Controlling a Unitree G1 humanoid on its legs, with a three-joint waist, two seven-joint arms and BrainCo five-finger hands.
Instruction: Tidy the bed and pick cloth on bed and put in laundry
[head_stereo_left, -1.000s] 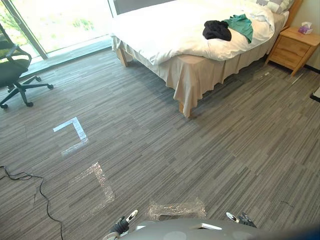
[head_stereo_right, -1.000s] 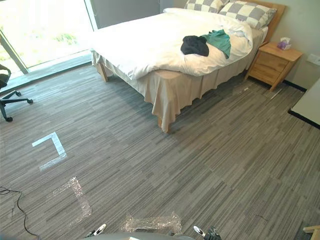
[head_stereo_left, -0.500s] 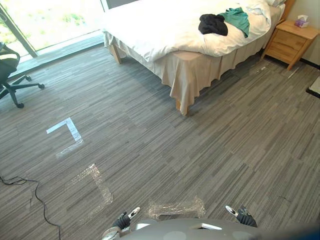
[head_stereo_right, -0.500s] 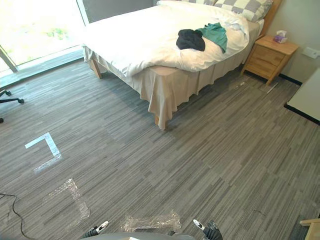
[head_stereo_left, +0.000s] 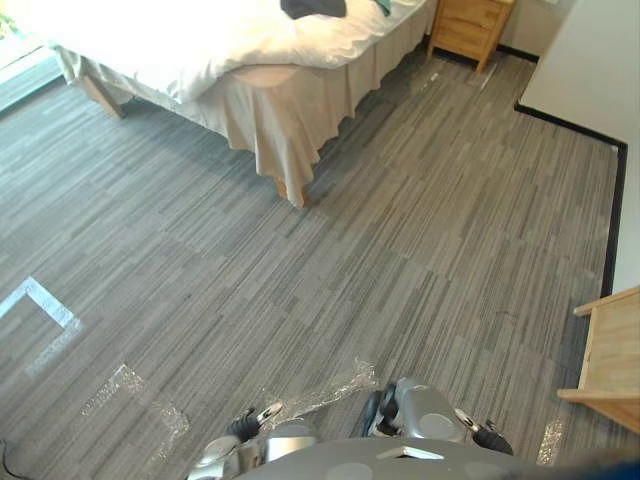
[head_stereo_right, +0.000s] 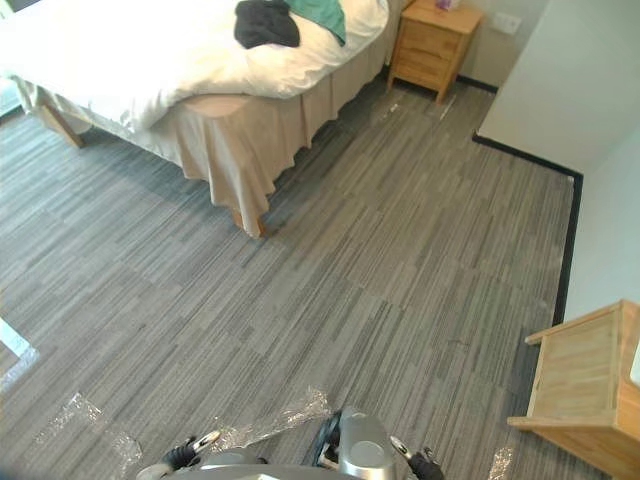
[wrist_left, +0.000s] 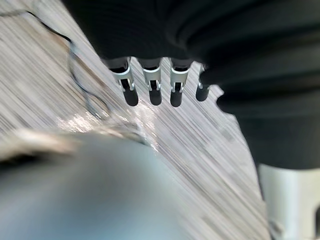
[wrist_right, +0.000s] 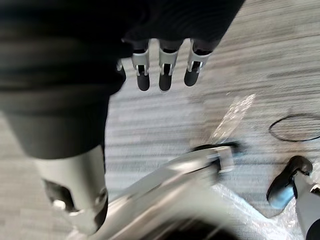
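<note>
Bed (head_stereo_right: 110, 62) carries black cloth (head_stereo_right: 266, 22) and green cloth (head_stereo_right: 322, 12); left hand (wrist_left: 152, 84), right hand (wrist_right: 165, 69) straight-fingered, empty.

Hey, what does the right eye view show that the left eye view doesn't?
Right eye view: the green cloth beside the whole black cloth. Left eye view: more of the white tape corner on the carpet. Both: the bed, the nightstand, and low down the left hand and right hand.
</note>
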